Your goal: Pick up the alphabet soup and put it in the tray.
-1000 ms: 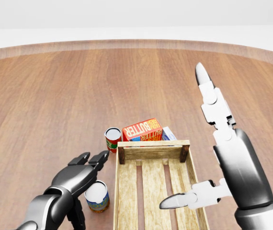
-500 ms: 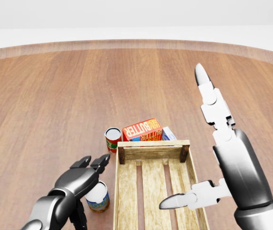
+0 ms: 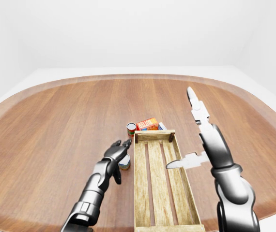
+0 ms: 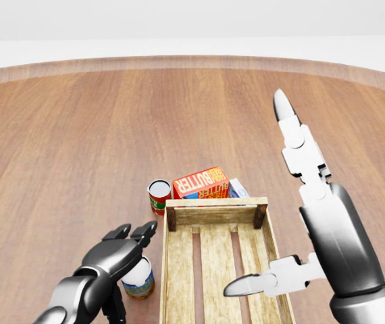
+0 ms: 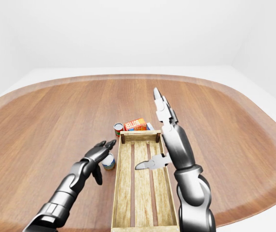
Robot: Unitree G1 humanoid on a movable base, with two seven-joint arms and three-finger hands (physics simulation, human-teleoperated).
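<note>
A can with a white top and a blue-and-orange label (image 4: 138,279), which I take for the alphabet soup, stands upright on the wooden table just left of the slatted wooden tray (image 4: 216,202). My left hand (image 4: 129,260) is open over the can's upper left side, with the fingers spread above it and the thumb down on its left. The fingers are not closed round it. My right hand (image 4: 268,202) is open and empty, held above the tray's right side with the index finger pointing up.
A red-and-green can (image 4: 159,196), an orange butter box (image 4: 200,183) and a small blue box (image 4: 238,188) stand just beyond the tray's top end. The round wooden table's edge (image 3: 128,77) curves across the top of the views.
My left hand has slid a little toward the bottom of the head view, closing in over the can. The right hand and the objects have barely moved.
</note>
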